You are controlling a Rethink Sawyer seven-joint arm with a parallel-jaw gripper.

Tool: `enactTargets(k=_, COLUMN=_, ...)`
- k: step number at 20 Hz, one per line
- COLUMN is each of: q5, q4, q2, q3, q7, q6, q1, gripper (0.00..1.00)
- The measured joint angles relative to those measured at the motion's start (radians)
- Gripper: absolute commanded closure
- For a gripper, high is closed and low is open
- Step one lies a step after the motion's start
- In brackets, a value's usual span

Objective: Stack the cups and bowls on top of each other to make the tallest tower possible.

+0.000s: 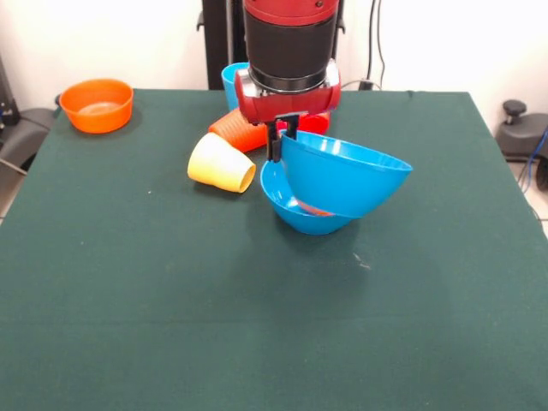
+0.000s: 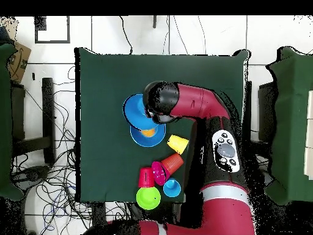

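Where the gripper [image 1: 281,144] pinches its left rim, a large blue bowl [image 1: 342,175] is held tilted, clear of the cloth. Directly beneath, a second blue bowl [image 1: 304,212] is seated on the green table [image 1: 171,300], something orange seen inside. Just left, a yellow cup [image 1: 221,163] and an orange cup [image 1: 238,129] are lying tipped. An orange bowl [image 1: 97,104] is set at the far left corner.

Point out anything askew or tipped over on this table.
The upper blue bowl hangs tilted at the gripper, its base overlapping the lower blue bowl rather than nested. A yellow cup and orange cup lie on their sides.
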Motion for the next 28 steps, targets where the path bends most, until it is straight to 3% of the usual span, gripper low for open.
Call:
enactTargets(k=16, q5=-0.002, q4=-0.023, q2=0.015, q3=0.049, q7=0.0, q6=0.215, q1=-0.03, gripper=1.0)
enactTargets(k=28, q5=-0.051, q4=-0.067, q2=0.06, q3=0.05, q7=0.0, q6=0.229, q1=-0.026, gripper=1.0)
